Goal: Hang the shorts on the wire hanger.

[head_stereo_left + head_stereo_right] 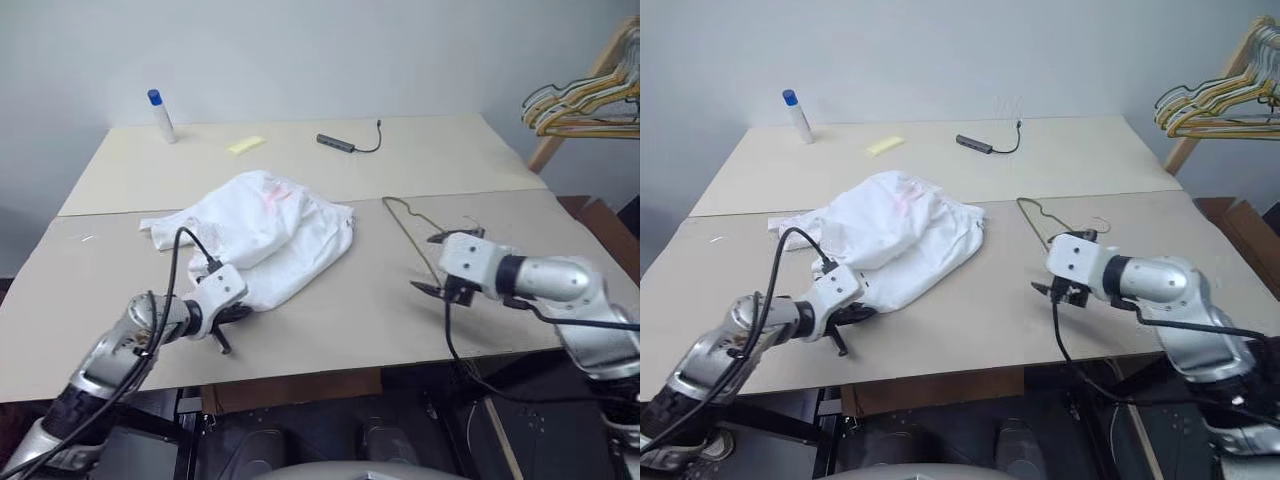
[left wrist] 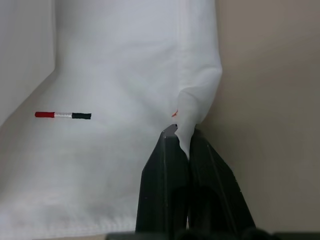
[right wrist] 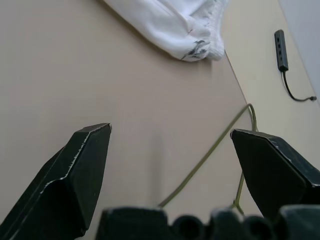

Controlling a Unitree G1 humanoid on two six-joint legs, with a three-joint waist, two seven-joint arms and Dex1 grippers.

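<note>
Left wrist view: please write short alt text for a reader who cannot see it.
The left hand, its two black fingers shut, pinches a fold at the edge of the white shorts lying on the beige table. A small red, white and dark stitched mark shows on the cloth.

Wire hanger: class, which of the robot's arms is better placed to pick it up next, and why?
Right. The right gripper is open beside the wire hanger, while the left gripper is shut on the shorts.
</note>
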